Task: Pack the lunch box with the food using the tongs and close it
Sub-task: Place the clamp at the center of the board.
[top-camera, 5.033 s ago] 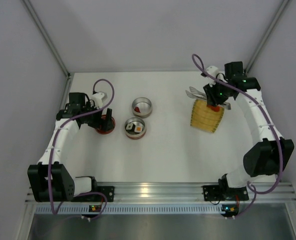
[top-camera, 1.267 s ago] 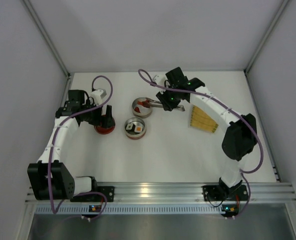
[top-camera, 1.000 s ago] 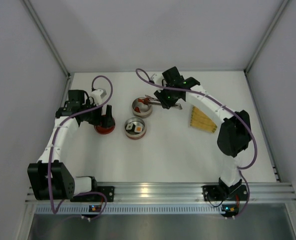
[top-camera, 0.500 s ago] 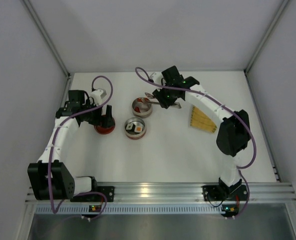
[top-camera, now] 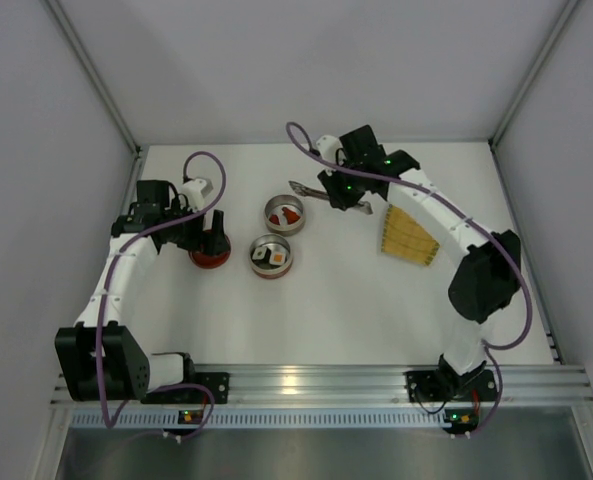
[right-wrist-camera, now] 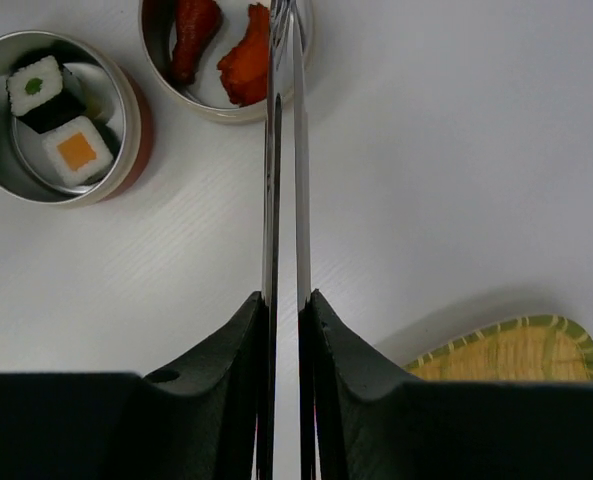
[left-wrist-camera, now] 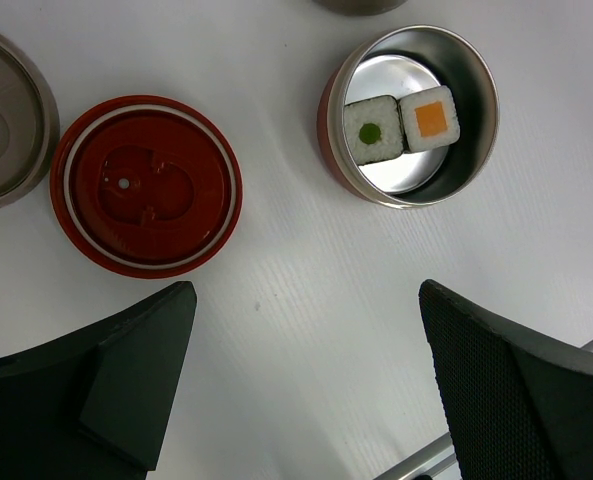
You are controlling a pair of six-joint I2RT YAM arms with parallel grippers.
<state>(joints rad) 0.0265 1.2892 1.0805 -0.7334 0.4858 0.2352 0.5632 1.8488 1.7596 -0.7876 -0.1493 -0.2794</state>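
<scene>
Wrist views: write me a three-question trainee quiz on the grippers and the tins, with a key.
1. True or false: the right gripper is shut on the tongs.
2. How many sushi pieces lie in the sushi tin? A) one B) two C) four
3. In one word: is the left gripper open or shut?
Key: 1 true; 2 B; 3 open.
</scene>
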